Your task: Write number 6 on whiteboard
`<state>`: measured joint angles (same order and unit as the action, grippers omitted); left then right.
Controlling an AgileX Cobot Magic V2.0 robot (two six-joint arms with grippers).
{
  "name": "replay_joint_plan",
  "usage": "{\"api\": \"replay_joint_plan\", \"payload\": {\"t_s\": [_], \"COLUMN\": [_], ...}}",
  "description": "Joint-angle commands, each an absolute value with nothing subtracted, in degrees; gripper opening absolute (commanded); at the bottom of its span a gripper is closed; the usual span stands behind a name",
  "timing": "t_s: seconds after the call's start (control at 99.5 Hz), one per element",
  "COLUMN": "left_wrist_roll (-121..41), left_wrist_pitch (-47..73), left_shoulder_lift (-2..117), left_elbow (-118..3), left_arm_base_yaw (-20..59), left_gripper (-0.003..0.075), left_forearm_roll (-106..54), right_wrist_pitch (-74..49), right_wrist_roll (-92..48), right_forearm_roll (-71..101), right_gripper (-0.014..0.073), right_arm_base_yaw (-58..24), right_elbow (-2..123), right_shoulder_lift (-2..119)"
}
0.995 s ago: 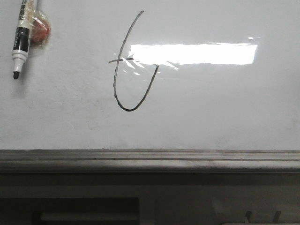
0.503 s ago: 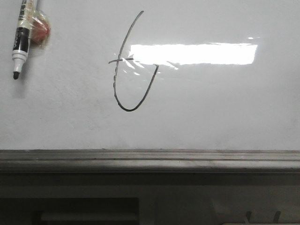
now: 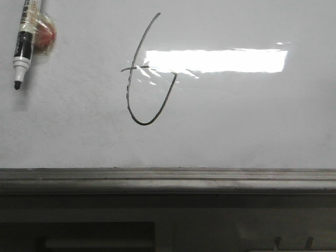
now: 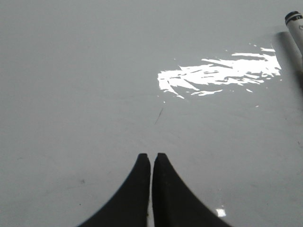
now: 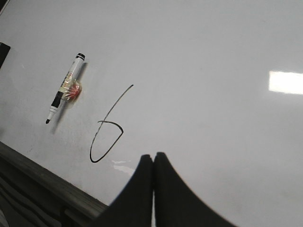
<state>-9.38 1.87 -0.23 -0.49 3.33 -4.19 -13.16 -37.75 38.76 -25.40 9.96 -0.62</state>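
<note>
The number 6 (image 3: 144, 79) is drawn in thin black line on the whiteboard (image 3: 252, 121), a slanted stem with a rounded hook and a short cross tick; the right wrist view shows the number 6 (image 5: 108, 127) too. A white marker pen (image 3: 23, 42) with its black tip bare lies at the board's far left beside a small red wrapped thing (image 3: 44, 34). My left gripper (image 4: 151, 156) is shut with nothing in it above bare whiteboard (image 4: 71, 94). My right gripper (image 5: 154, 155) is shut and empty over the whiteboard (image 5: 213, 56), apart from the marker pen (image 5: 64, 94).
The board's grey metal rim (image 3: 168, 178) runs along the near edge, with dark furniture below it. A bright glare patch (image 3: 215, 60) lies right of the 6. The pen's end (image 4: 296, 26) shows at a corner of the left wrist view.
</note>
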Motion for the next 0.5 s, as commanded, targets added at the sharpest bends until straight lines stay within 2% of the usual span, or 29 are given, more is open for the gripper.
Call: {"api": "replay_joint_plan", "payload": {"t_s": [0.0, 0.493], "left_wrist_roll": [-9.7, -9.6], "left_wrist_pitch": [-0.9, -0.8], "left_shoulder_lift": [-2.1, -2.1], "left_elbow": [2.4, 2.3], "left_arm_base_yaw": [3.3, 3.3], "left_gripper": [-0.0020, -0.0020], "left_forearm_roll": [-5.0, -5.5], "right_wrist_pitch": [-9.0, -9.0], "right_wrist_roll": [-38.2, -38.2], "right_forearm_roll": [39.2, 39.2], "right_gripper": [-0.0065, -0.0065], "right_arm_base_yaw": [-25.2, -25.2], "right_elbow": [11.4, 11.4], "right_shoulder_lift": [-0.1, -0.1]}}
